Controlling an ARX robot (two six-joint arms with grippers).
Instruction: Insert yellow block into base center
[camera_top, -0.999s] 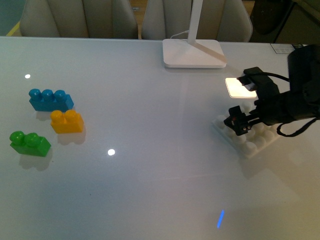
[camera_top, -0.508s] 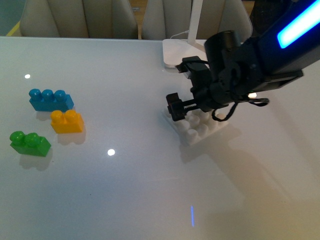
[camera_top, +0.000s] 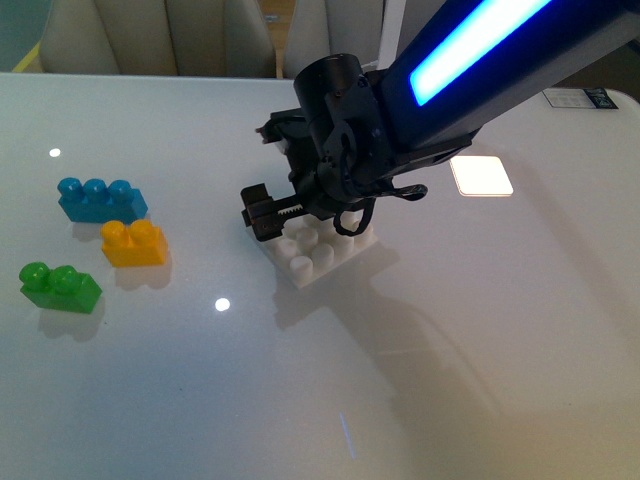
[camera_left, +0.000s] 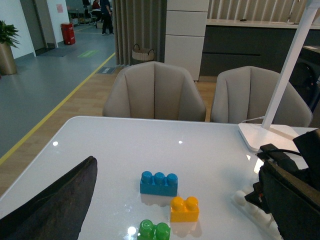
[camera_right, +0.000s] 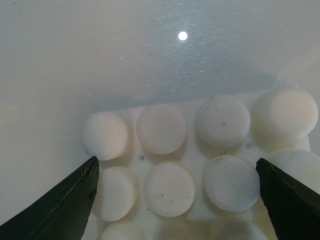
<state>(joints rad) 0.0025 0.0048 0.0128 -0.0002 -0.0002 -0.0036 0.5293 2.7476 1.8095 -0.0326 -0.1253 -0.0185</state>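
White surface beneath us: our right pincer is open over the base, while the yellow block waits untouched, well to the left of the base.

Three toy bricks sit on one white surface. There is one blue brick with three studs, one yellow block with two studs, and one green brick with two studs. There is one white square base. In the close view from the right wrist, at least eight of its round studs can be counted, and more are cut off or covered. One black robot arm is in the front view. From the left wrist, one white lamp and two beige chairs are visible.
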